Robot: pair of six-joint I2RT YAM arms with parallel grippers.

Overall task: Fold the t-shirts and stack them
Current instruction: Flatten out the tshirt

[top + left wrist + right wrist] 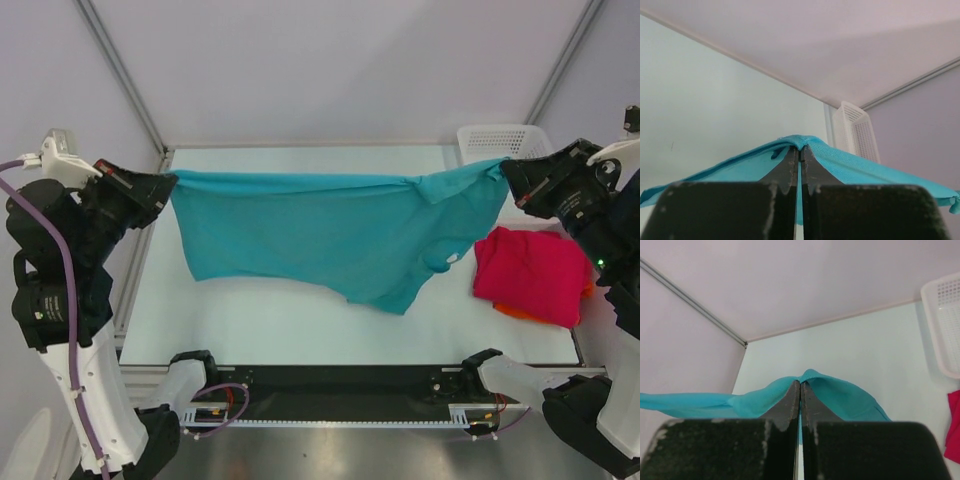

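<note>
Teal cloth t-shirt [330, 235] hangs unfolded, pinched by left hand [172, 186] and right hand [503, 169]; folded crimson-pink cloth shirt [530, 275] lies at the bench [280, 320] right edge.

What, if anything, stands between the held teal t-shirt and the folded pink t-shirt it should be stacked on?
Nothing visible does. The teal t-shirt hangs between the left gripper and right gripper, both shut on it. The pink t-shirt beside it has nothing on top; the white basket sits behind, off the path.
</note>
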